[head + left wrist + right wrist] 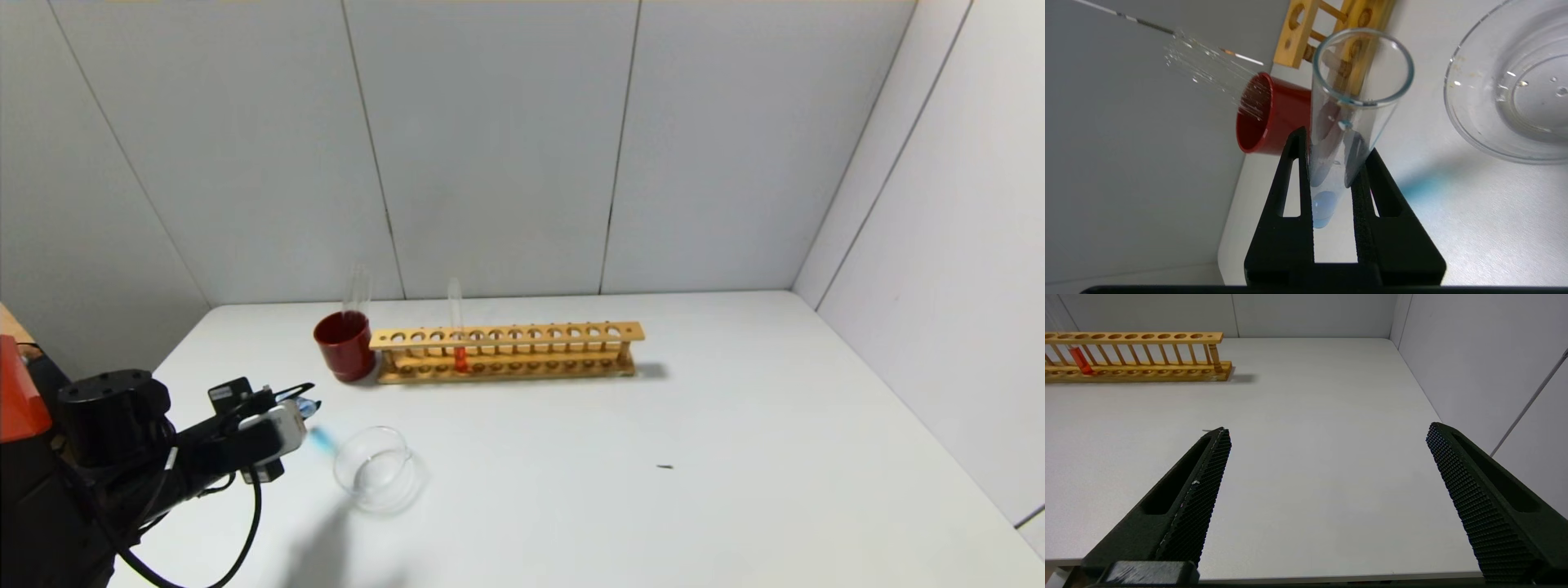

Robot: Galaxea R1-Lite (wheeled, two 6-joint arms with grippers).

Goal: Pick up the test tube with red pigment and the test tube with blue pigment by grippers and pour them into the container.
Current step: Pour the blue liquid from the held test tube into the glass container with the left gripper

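Here, blue-tinged test tube (1349, 122), tilted.

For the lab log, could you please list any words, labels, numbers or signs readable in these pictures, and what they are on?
None can be read.
The wooden rack, red cup, glass bowl and both tubes carry no markings.
The left tool and right tool show none either.

A white table (735, 457) stands enclosed by pale grey panelled walls (490, 147).
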